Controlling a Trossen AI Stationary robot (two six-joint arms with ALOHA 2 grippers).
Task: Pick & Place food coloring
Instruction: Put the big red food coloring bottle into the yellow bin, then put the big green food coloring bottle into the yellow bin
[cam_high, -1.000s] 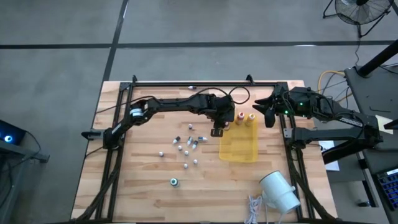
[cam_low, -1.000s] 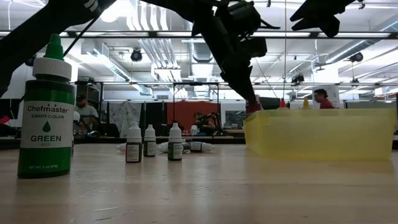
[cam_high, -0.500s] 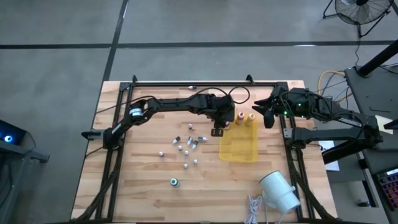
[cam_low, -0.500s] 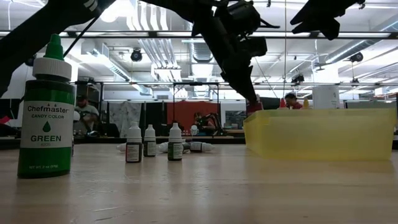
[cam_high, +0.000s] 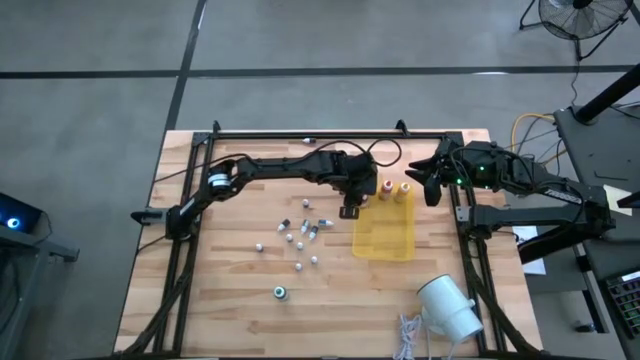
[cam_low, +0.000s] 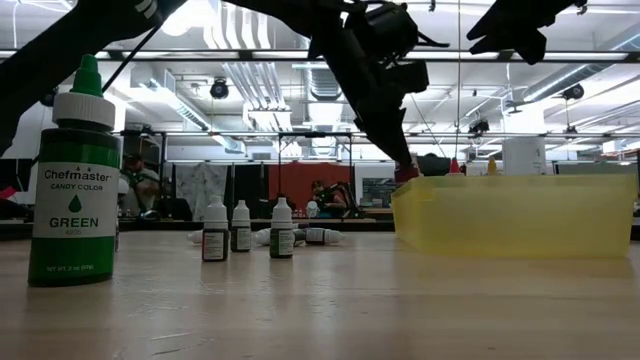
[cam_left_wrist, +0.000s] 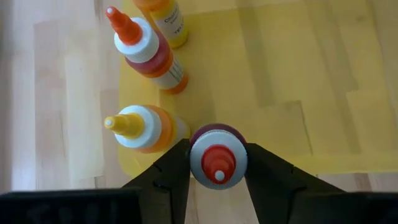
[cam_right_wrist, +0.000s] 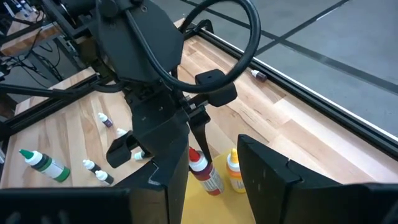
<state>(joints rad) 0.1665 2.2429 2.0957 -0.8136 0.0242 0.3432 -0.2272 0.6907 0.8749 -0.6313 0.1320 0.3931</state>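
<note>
Left end effector (cam_left_wrist: 217, 180) hangs over the near corner of the yellow tray (cam_high: 385, 235), its two dark fingers (cam_left_wrist: 171, 171) pressed against either side of a red-tipped bottle (cam_left_wrist: 217, 163) with a white cap; it has hold of that bottle, held upright, at the tray's edge beside three bottles already standing inside. Just beyond its fingertips stand a yellow-tipped bottle (cam_left_wrist: 140, 127) and an orange-tipped bottle (cam_left_wrist: 146, 53), both plump plastic squeeze bottles with cone nozzles.

Judging from this, the step in hand is the placing: the bottle looks lowered to the tray floor, and the next move calls for parting the fingers and lifting straight up without knocking the neighbours.

Well away from this end effector, on the bare plank tabletop (cam_high: 220, 280), lie the small whitish vials (cam_high: 300, 235), some upright, some tipped, and farthest off a green-topped bottle (cam_low: 75, 175) labelled candy color, smooth and glossy. These look yet to be moved.

Right end effector (cam_high: 428, 180) waits beyond the tray's far side, raised, its fingers partly apart and holding nothing. The tray is translucent, thin-walled plastic; the tabletop is pale wood.
</note>
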